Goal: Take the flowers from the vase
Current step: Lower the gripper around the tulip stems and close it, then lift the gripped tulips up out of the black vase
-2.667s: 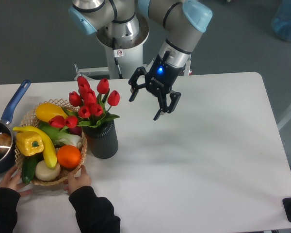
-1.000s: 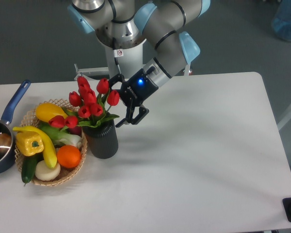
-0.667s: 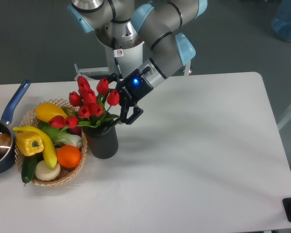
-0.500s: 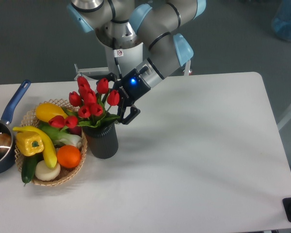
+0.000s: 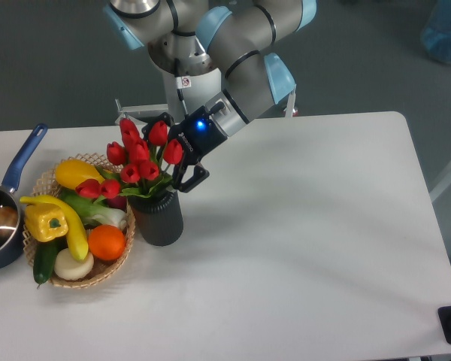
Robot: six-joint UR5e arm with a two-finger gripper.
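White table [image 5: 308, 248] under dark grey floor behind; flowers [image 5: 141, 159] stand in the vase [image 5: 158, 216] beside the basket [image 5: 119, 256], near its right edge; gripper [image 5: 173, 154] spread wide against the right-hand blooms.

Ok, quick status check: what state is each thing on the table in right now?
flowers: upright in the vase, not lifted.
vase: standing upright on the table, beside the basket.
gripper: open, fingers reaching into the right side of the bunch, not closed on it.
basket: upright, full of produce.
pot: upright at the left edge, something inside, handle pointing away.
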